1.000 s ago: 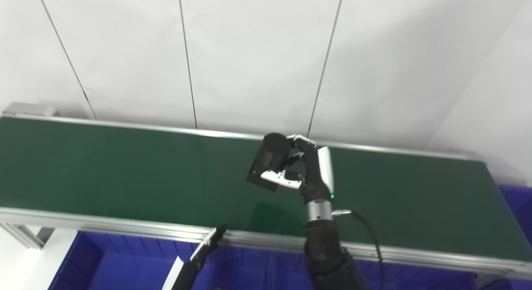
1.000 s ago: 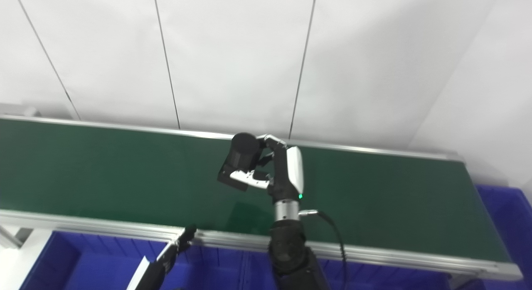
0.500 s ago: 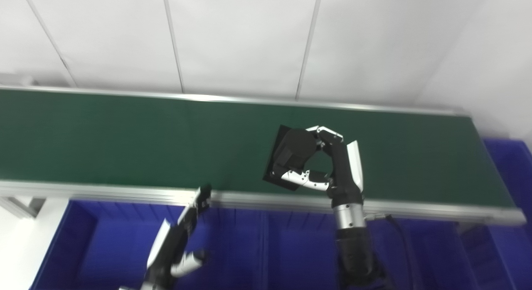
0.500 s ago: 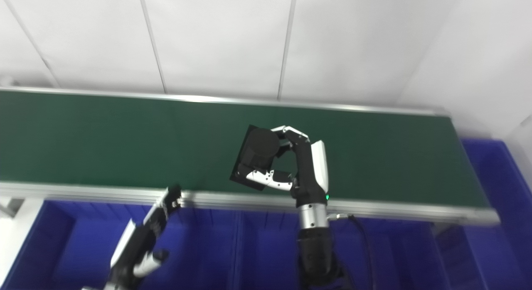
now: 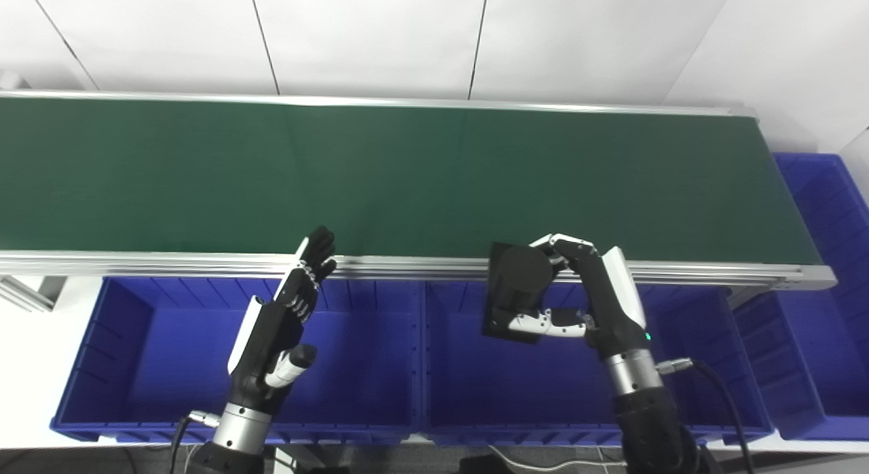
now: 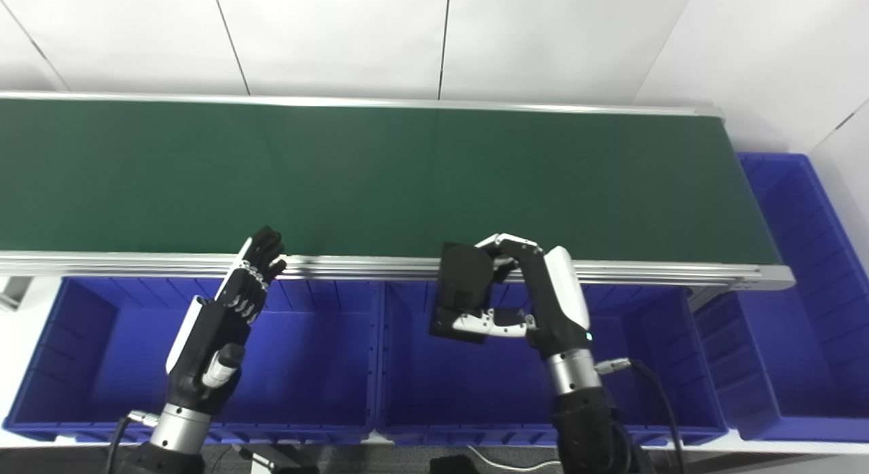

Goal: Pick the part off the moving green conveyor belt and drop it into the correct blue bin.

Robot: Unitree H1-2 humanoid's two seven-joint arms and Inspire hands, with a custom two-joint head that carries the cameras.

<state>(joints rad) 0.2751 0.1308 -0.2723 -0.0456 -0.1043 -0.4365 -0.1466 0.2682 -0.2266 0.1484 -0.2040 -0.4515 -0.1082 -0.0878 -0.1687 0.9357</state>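
White wall panels back my green conveyor belt (image 5: 407,168). My right hand (image 5: 584,297) grips the black, rigid-looking square-based cylindrical part (image 5: 516,290) around its barrel; my left hand (image 5: 285,318) hangs open.

wall (image 5: 380,32): white panels, thin dark vertical seams | floor (image 5: 27,365): dark grey, bottom edge | light: even

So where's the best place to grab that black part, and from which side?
Grip the round body of the black part, not its flat square base. Come from its right, as the right hand does now: fingers over the top, thumb underneath. The thin plate probably offers less purchase, and the rounded body fits the curl of the hand.
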